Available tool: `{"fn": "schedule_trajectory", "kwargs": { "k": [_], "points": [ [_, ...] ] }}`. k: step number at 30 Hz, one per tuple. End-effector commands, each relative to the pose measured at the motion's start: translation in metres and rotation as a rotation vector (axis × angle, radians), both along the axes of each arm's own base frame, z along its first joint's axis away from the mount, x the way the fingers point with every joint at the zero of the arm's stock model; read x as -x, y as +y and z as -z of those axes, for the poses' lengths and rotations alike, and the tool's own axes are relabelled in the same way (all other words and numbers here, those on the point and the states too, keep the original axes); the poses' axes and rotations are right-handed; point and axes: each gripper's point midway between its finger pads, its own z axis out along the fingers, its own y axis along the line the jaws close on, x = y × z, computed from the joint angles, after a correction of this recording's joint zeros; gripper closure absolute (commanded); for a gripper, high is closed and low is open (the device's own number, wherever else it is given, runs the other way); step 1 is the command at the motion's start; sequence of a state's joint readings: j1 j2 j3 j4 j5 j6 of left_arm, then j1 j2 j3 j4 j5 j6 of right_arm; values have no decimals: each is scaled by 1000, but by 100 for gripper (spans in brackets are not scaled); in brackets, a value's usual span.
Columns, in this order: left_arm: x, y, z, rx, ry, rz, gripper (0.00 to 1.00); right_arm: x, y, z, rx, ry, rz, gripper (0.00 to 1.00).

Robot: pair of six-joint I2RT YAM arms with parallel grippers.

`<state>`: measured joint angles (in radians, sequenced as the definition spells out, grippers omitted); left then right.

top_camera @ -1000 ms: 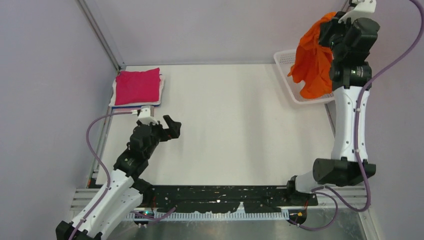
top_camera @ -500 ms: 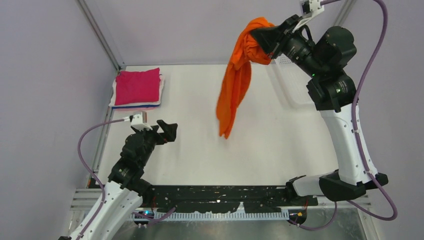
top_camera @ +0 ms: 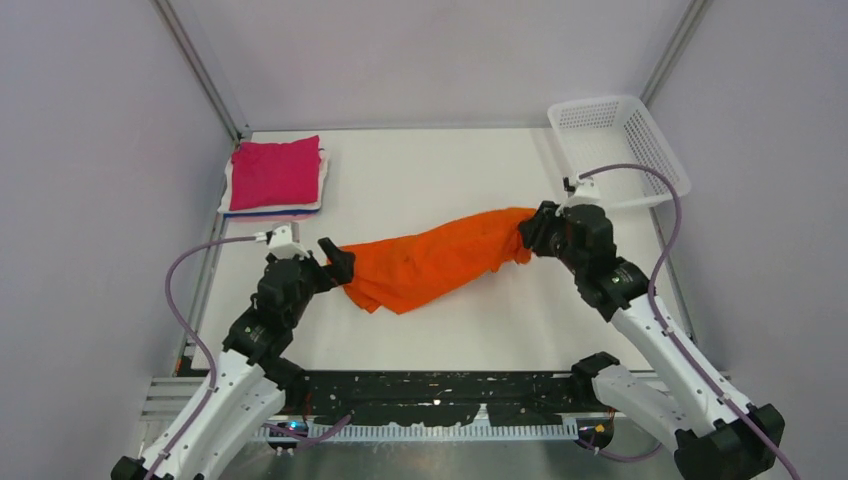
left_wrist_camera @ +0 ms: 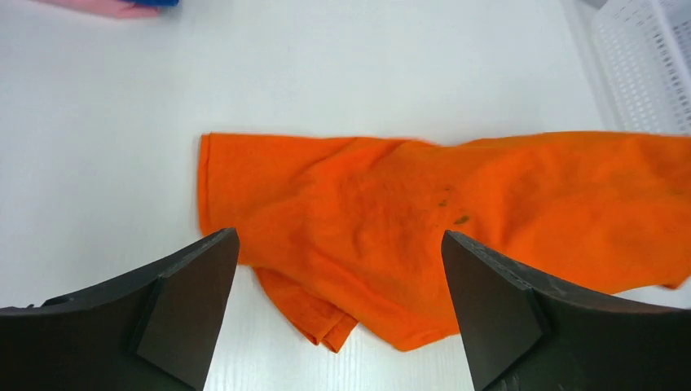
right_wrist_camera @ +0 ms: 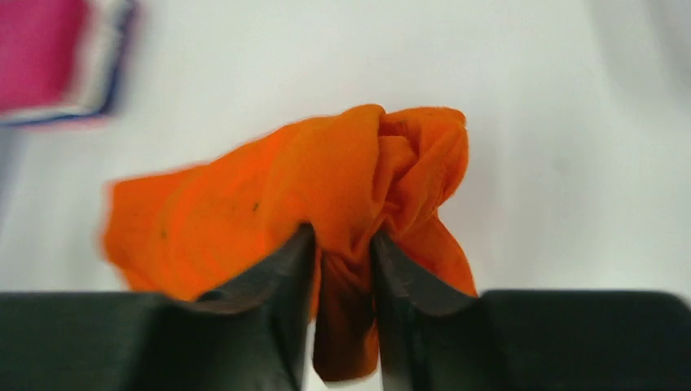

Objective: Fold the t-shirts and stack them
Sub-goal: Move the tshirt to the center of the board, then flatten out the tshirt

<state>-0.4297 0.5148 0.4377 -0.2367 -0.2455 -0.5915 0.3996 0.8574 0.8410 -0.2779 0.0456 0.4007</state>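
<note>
The orange t-shirt (top_camera: pixel 430 262) is laid crumpled across the surface (top_camera: pixel 450 170), one end clamped in the right claw (top_camera: pixel 528 238). The left claw (top_camera: pixel 338 262) is held apart over the other end. A magenta t-shirt (top_camera: pixel 275 172) is stacked folded far left; a basket (top_camera: pixel 655 150) is set far right. The pinched bunch is shown by the right wrist view and the top view.

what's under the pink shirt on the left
Under the pink shirt, only folded edges show: a white layer along its sides and a blue layer at its near edge. The pink shirt covers the rest, so how many shirts lie there cannot be told.
</note>
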Motion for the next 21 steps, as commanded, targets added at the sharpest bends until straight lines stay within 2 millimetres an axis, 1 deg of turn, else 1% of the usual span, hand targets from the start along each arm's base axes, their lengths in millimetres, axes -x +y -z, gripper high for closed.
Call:
{"fn": "schedule_trajectory", "kwargs": {
  "k": [1,2,3,4,5,6,7,8,9,10,11,12,13,14,15,16,18,20,21],
  "points": [
    [-4,-5,3,8,92,-6,0,0,-83,83,123,223,444,51],
    [-2,-11,8,7,131,20,0,6,-92,101,179,302,474,36],
    [0,-16,12,9,164,44,0,4,-105,96,203,306,540,30],
    [4,-20,19,3,210,72,0,11,-118,103,264,349,596,20],
    [8,-24,25,2,246,99,0,11,-122,99,271,350,622,12],
    [13,-28,32,3,279,123,0,14,-129,100,301,360,652,8],
    [18,-31,38,6,310,143,0,16,-131,101,307,361,660,3],
    [24,-32,46,9,341,158,0,17,-133,99,306,350,668,1],
    [30,-33,53,15,366,169,0,18,-133,101,307,350,665,4],
    [36,-34,61,25,391,174,0,19,-132,100,296,341,655,4],
    [44,-36,72,38,423,192,1,22,-131,106,295,344,645,4],
    [49,-38,78,56,438,202,2,23,-127,105,274,336,621,5],
    [53,-38,85,64,455,203,4,25,-125,112,268,339,608,5],
    [55,-37,90,69,463,201,6,27,-120,113,246,333,573,5],
    [57,-36,95,71,471,194,9,29,-117,117,230,322,556,5],
    [57,-36,98,74,474,189,13,30,-110,120,211,326,517,4],
    [54,-40,97,91,461,198,23,32,-99,126,166,316,461,4],
    [51,-44,98,104,460,209,29,36,-91,137,134,313,414,5],
    [49,-45,100,101,466,205,32,35,-89,134,117,296,408,5]
  ]
}}
